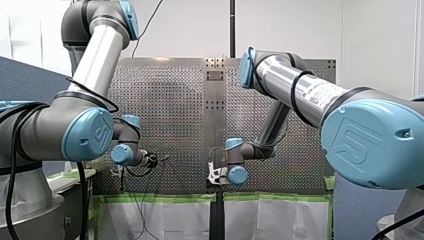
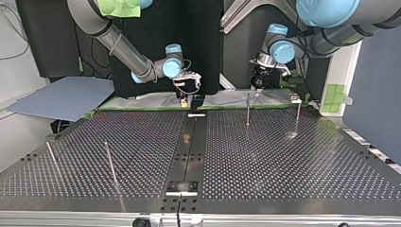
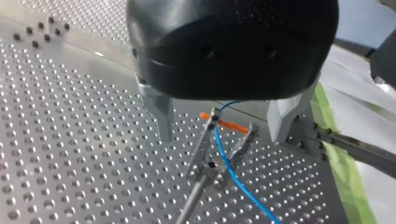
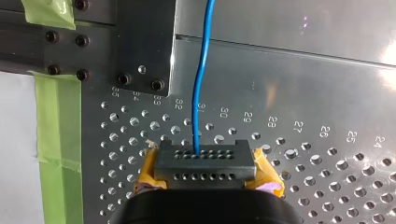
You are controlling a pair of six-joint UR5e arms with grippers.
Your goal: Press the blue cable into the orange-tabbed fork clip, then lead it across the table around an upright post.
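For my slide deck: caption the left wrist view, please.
Open left gripper hovers over the orange-tabbed fork clip, the blue cable running between its prongs.

This is a robotics lab. My left arm (image 1: 97, 50) and my right arm (image 1: 300, 87), grey with blue joint caps, reach over a perforated metal worktop (image 2: 283, 161) carrying thin upright posts (image 2: 248, 109). Green tape (image 1: 165, 198) edges it, beside a dark partition panel (image 2: 373, 71) and white wall (image 1: 190, 25).

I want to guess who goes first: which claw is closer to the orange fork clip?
Left. My left claw hangs open right over the fork clip. My right claw is farther off, pinching the dark block on the blue cable.
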